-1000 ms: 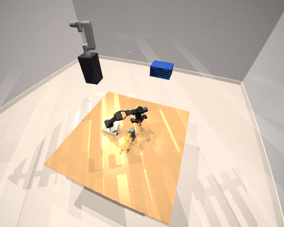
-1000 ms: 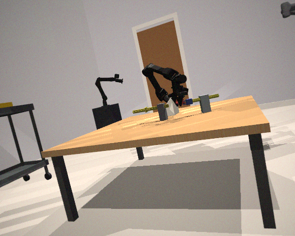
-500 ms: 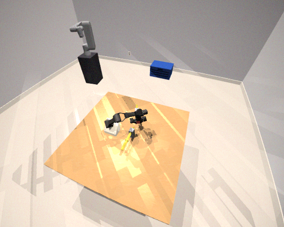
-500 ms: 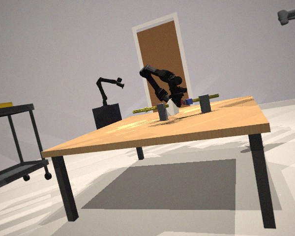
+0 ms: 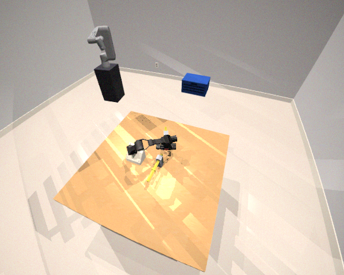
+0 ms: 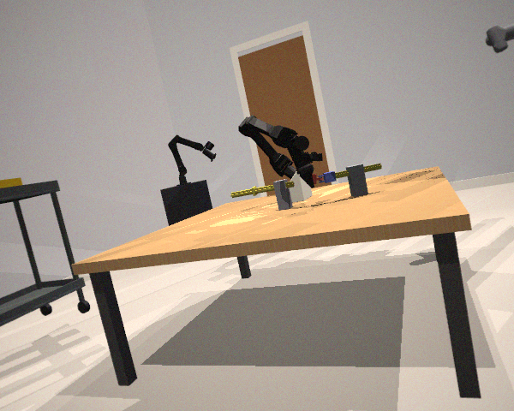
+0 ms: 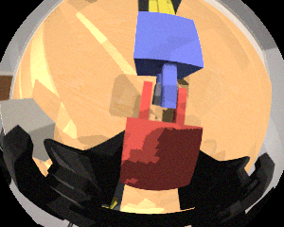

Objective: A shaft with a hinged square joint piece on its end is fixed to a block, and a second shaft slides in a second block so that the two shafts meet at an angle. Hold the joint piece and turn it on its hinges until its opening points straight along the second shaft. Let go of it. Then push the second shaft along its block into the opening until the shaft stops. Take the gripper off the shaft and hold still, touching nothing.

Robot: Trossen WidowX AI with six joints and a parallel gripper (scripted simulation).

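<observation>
Overhead, the arm [image 5: 149, 142] reaches from its white base [image 5: 135, 156] toward 3 o'clock, elbow raised and wrist bent down over the middle of the desk [image 5: 195, 189]. Its jaws are clenched on the red joint piece [image 7: 160, 154], which fills the lower centre of the wrist view; black fingers flank it at 8 and 4 o'clock. Two red prongs rise from the piece toward 12 o'clock and straddle a narrow blue stem, which widens into a blue block [image 7: 168, 41] with yellow shaft [image 7: 160, 4] showing beyond it at 12.

From the side, the red and blue parts [image 6: 325, 177] sit just beside the wrist, between two grey blocks: the near block [image 6: 283, 194] at 8 o'clock of the jaws, the far block [image 6: 357, 180] at 3. One yellow shaft [image 6: 253, 191] sticks out at 9 o'clock from the near block; another [image 6: 370, 168] sticks out past the far block.

Off the desk stand a cart [image 6: 22, 247], a door [image 6: 283, 101], a blue crate [image 5: 195, 84] and a grey arm on a black pedestal [image 5: 109, 82].
</observation>
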